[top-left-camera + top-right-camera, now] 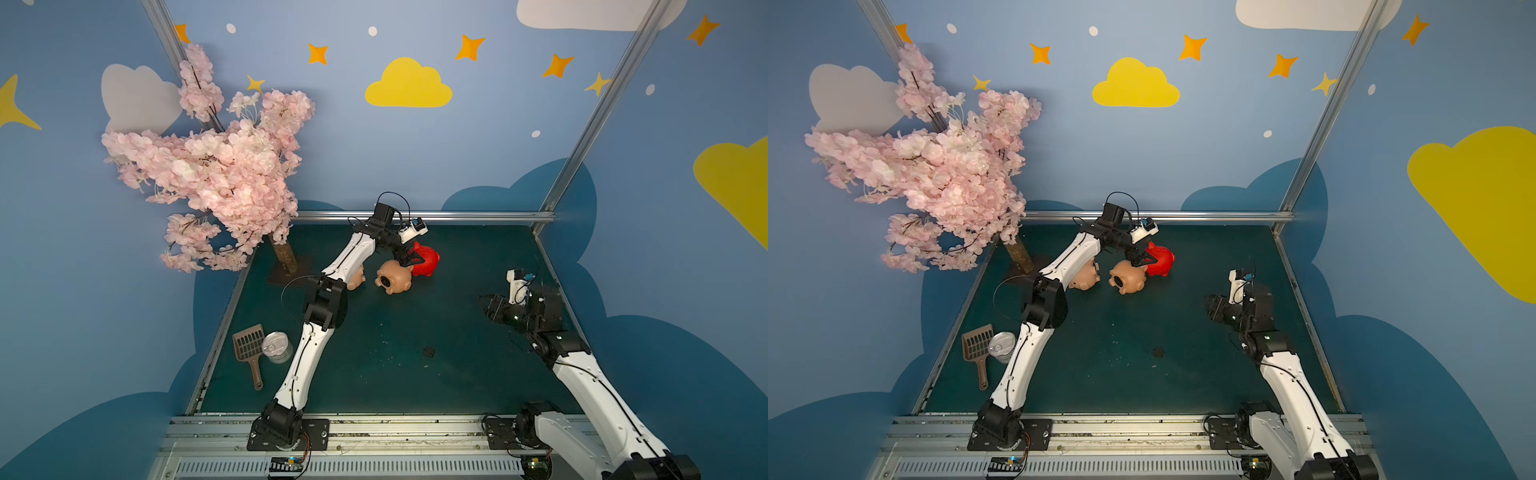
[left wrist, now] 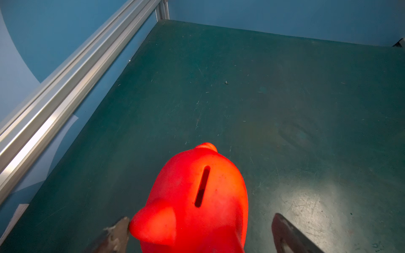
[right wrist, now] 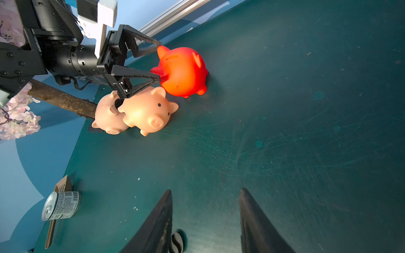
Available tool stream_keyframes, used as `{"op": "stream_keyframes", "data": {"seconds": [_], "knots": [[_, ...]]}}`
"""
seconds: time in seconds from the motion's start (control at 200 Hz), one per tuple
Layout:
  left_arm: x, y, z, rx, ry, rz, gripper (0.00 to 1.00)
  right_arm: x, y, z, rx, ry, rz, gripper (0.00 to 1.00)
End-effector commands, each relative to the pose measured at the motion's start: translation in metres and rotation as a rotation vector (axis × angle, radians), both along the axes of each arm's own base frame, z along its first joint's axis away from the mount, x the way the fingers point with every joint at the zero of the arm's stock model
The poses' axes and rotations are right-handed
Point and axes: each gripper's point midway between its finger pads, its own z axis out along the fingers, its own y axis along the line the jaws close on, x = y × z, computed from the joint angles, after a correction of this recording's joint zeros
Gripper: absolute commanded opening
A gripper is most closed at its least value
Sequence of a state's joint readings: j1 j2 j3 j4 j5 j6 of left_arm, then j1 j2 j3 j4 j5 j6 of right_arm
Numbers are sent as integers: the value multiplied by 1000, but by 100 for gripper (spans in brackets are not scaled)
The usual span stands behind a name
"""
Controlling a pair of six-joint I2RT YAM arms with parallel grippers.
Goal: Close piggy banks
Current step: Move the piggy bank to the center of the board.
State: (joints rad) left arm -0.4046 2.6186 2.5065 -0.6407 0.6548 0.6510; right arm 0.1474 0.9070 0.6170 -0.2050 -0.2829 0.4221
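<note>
Left end effector (image 1: 417,258) is out at the far side of the desk (image 1: 374,386), just above the middle in both top views, its jaws spread wide around the red piggy bank (image 1: 430,258). In the left wrist view the red bank fills the bottom centre, coin slot up. One fingertip (image 2: 118,232) is right against an ear, and the other fingertip (image 2: 285,232) stands clear of the body. So that's open, not clamped.

Just to the lower left of the red one in the top views lies a tan piggy bank (image 1: 395,280), tipped over, with a dark round hole in its body facing the left of the frame. Whether it touches the red bank is too close to call. The second tan piggy bank (image 1: 1086,274) sits left of that, half hidden behind the left arm.

Over at the right of the frame, the right end effector (image 1: 484,300) hangs above the desk, well apart from the banks. The right wrist view shows its jaws parted with nothing between them.

A dark round plug (image 1: 428,352) lies alone below centre. A scoop (image 1: 248,343) and a can (image 1: 277,347) sit side by side at lower left.
</note>
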Motion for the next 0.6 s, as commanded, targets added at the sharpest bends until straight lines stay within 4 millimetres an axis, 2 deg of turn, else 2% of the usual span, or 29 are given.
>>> {"op": "stream_keyframes", "data": {"seconds": [0.0, 0.4, 0.596], "knots": [[-14, -6, -10, 7, 48, -24, 98, 1, 2, -1, 18, -3, 8, 49], [-48, -31, 2, -5, 130, -20, 97, 0, 3, -5, 33, 3, 6, 50], [-62, -44, -2, 44, 140, -1, 97, 1, 4, -7, 38, 10, 11, 50]]}}
